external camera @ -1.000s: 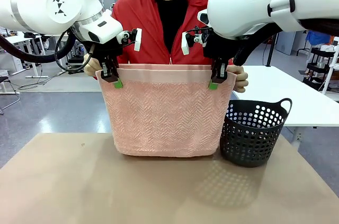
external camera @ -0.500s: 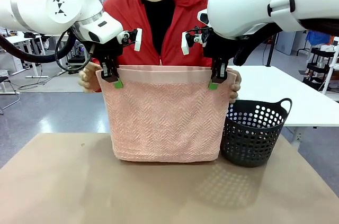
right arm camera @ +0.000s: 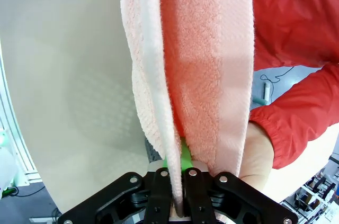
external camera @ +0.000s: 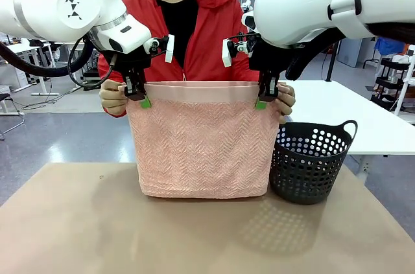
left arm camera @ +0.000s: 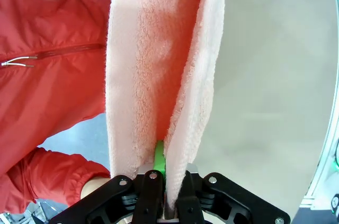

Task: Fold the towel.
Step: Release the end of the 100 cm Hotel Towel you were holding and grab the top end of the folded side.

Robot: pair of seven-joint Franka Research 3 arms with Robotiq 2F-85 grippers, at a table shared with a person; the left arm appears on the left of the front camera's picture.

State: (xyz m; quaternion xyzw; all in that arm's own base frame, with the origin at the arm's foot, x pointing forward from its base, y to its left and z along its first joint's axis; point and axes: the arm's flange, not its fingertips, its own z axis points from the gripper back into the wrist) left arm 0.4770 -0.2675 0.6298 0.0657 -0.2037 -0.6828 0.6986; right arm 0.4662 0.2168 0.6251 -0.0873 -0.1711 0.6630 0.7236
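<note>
Both hands (external camera: 143, 100) (external camera: 261, 102) grip towel (external camera: 202, 148) top corners.

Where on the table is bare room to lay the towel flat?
The near half of the table, from the lower edge of the towel to the front edge, is bare; so is the strip left of the towel. It is crowded at the far right, where the dark basket stands close beside the towel.

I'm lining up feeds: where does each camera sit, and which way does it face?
Front: between the arms, facing the person across the table; left gripper and right gripper show, shut on the towel.
Left wrist: on that arm, looking down the towel at the table; own fingers show.
Right wrist: likewise, other corner.
Shared: towel, table, red sleeve.
</note>
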